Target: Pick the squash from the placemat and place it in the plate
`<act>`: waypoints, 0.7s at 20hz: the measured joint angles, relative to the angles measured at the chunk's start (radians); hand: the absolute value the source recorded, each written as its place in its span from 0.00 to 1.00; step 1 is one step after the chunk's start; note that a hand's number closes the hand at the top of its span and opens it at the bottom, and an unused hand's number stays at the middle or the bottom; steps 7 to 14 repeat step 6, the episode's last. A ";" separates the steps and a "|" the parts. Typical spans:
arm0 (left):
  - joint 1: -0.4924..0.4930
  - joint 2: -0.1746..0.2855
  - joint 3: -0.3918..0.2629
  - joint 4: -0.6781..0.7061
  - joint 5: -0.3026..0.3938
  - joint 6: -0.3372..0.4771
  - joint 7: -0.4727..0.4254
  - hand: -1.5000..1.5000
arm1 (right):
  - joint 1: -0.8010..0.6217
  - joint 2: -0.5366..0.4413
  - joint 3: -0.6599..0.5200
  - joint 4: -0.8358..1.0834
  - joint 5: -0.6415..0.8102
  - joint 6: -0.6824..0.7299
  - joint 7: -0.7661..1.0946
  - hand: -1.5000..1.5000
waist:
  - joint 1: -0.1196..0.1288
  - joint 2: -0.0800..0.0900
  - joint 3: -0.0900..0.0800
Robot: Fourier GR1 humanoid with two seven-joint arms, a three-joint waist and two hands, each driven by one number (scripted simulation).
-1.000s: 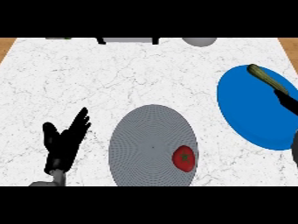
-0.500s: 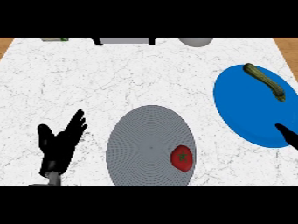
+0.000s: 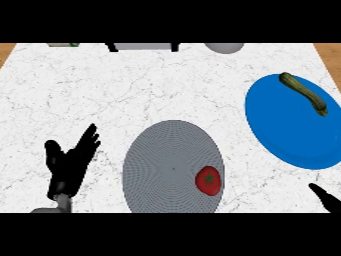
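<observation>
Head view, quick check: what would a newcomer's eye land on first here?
First the big blue plate at the right of the counter, with the dark green squash lying inside its upper rim. Next the round grey placemat at centre front, a red tomato sitting on its lower right part. The left hand rests open at lower left, and the right hand just shows in the lower right corner.

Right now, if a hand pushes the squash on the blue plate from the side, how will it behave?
The squash is long, thin and slightly curved, so it would probably roll a little, then rock back. It looks stiff, not floppy. It lies near the far rim of the blue plate, so a push outward could send it off.
</observation>
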 measured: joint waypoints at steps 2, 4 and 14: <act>0.003 -0.007 -0.004 -0.009 -0.005 -0.001 0.006 0.50 | 0.032 0.027 0.017 -0.025 0.025 -0.007 -0.002 0.00 | 0.002 0.000 0.000; 0.012 -0.012 -0.009 -0.017 -0.014 0.002 0.005 0.50 | 0.074 0.057 0.040 -0.057 0.051 -0.015 -0.004 0.00 | 0.003 0.000 0.000; 0.014 -0.017 -0.008 -0.008 -0.022 0.003 -0.002 0.50 | 0.103 0.068 0.039 -0.083 0.061 -0.010 0.000 0.00 | 0.003 0.001 0.000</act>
